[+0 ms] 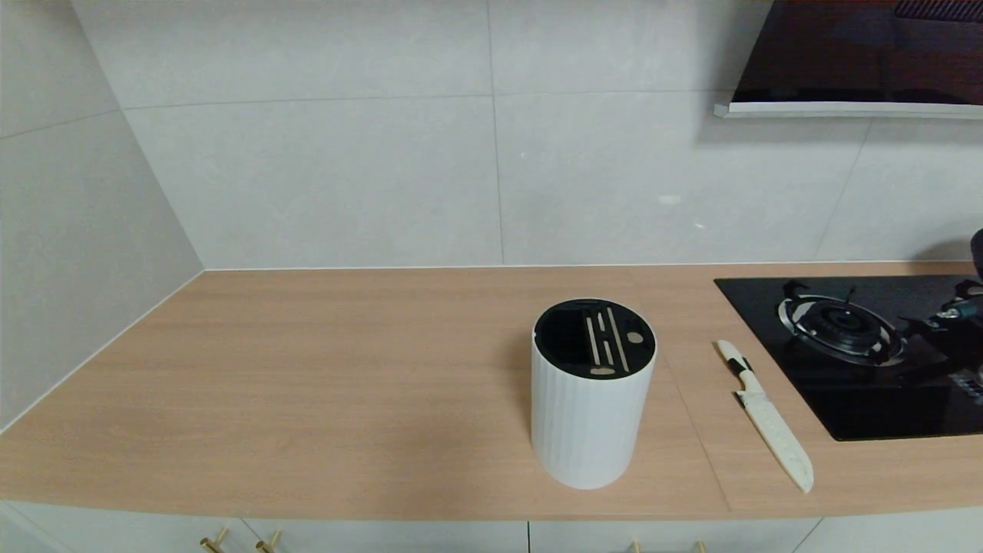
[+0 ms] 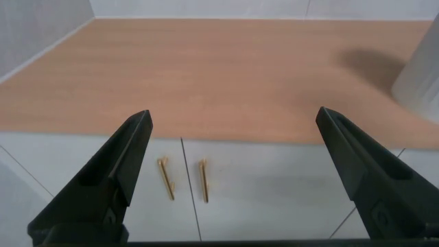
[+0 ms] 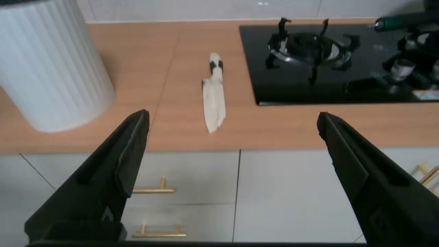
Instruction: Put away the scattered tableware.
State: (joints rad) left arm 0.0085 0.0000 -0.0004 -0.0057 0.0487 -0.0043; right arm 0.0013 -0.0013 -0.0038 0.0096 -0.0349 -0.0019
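A white-bladed knife [image 1: 764, 415] is lying flat on the wooden counter [image 1: 307, 384], its handle pointing toward the tiled wall [image 1: 322, 177] and its tip toward the front edge. It is resting between a white ribbed holder [image 1: 591, 407] and a black gas hob [image 1: 845, 392], close beside the hob's edge and apart from the holder, with a seam in the counter running between them. The holder is standing upright, its black slotted top facing up. A dark range hood [image 1: 852, 61] is hanging above the hob. The left gripper [image 2: 233, 118] is hovering in front of the counter's edge with its fingers spread wide and holding nothing, above 2 brass cabinet handles [image 2: 184, 180]. The right gripper [image 3: 232, 118] is likewise gaping wide and holding nothing, facing the knife from in front of the cabinet doors.
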